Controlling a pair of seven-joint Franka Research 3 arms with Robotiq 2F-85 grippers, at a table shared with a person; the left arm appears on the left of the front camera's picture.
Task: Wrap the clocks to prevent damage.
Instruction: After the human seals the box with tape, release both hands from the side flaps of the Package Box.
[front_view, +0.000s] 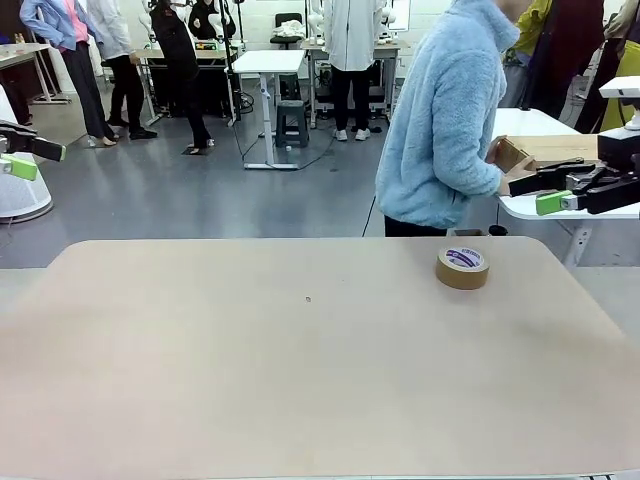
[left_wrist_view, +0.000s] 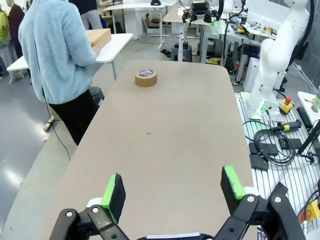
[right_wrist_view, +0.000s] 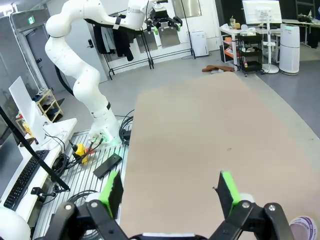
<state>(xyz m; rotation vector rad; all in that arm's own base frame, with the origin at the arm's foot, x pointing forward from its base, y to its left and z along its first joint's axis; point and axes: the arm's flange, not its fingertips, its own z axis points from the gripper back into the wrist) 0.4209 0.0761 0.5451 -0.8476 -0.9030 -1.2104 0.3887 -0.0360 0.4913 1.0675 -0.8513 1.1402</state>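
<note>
One tape roll lay on the table, well ahead of the left gripper, whose fingers stood wide and empty. The right gripper was equally wide, empty. One person touched one cardboard box beyond.

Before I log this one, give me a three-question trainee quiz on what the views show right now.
1. True or false: the tape roll lies flat on the table.
2. What is the person in the light blue fleece touching on the side table? A) cardboard box B) bubble wrap C) scissors
3. How do the left claw and right claw stand, and is anything between their pads?

Key
1. True.
2. A.
3. Both open, nothing between the pads.
</note>
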